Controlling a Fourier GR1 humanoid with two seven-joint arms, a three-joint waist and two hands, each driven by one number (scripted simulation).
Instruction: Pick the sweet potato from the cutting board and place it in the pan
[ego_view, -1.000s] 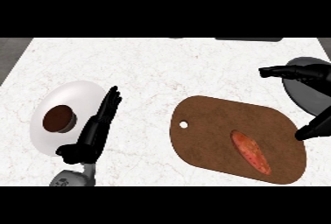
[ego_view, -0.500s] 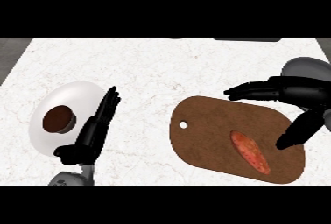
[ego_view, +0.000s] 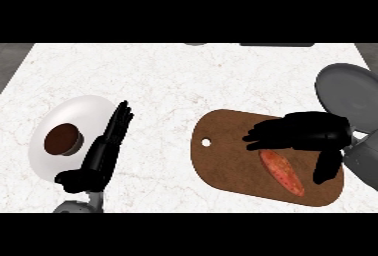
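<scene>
Orange sweet potato (ego_view: 281, 172) sits under my right hand (ego_view: 304, 133), fingers spread and empty, so next I clamp down, then pan (ego_view: 347, 90).

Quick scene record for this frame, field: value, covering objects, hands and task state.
surface: white marbled counter
cutting board: brown, with a hole near its left end
sweet potato: orange-red, lying on the board's right half
pan: grey, at the right edge, partly cut off
plate: white, at left, holding a small dark brown round item
right hand: above the sweet potato, fingers spread over its upper end, thumb to its right; not closed on it
left hand: open, fingers straight, beside the plate
task state: sweet potato not yet picked
</scene>
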